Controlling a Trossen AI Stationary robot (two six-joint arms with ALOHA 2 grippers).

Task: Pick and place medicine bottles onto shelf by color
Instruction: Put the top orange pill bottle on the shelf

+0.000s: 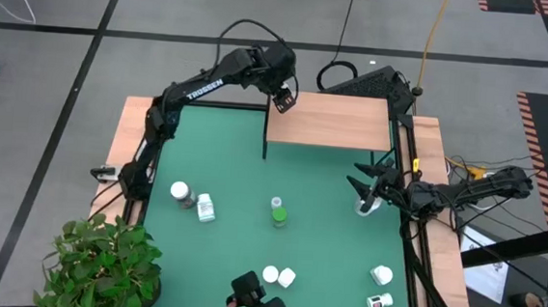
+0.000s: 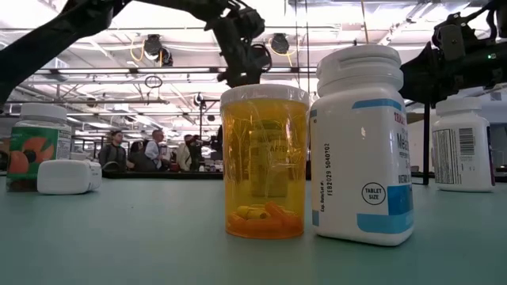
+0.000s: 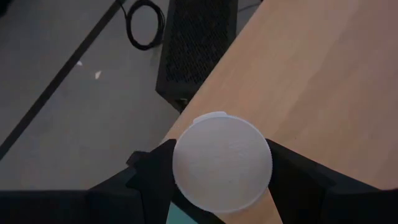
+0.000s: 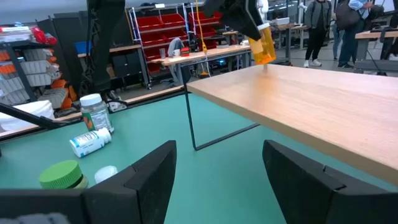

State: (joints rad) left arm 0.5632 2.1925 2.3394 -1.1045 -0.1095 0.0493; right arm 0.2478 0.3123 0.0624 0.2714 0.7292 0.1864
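At the left of the table [image 1: 159,131], two bottles wait: one upright [image 1: 182,194], one on its side [image 1: 205,208] just beside it. My left pincer [image 3: 221,186] is clamped on an orange bottle [image 4: 263,45], white cap up, right at the shelf's [image 1: 334,124] far-left corner. That is my worry: the base hangs partly over the corner, and if I let go here it could catch the edge, tip and drop to the table. I judge it needs carrying farther in over the board before release.

Mid-table stands the green bottle [image 1: 277,212], with an amber bottle [image 2: 264,162] and a blue-labelled one [image 2: 360,146] at the near edge, touching or nearly so; picking either could topple its neighbour.

At the right, my right pincer [image 4: 217,180] holds its fingers apart, empty, well above the table below the shelf, a white bottle [image 1: 367,207] just beside it. A careless descent there could knock it over. Two more bottles [image 1: 381,287] lie at the near-right corner.
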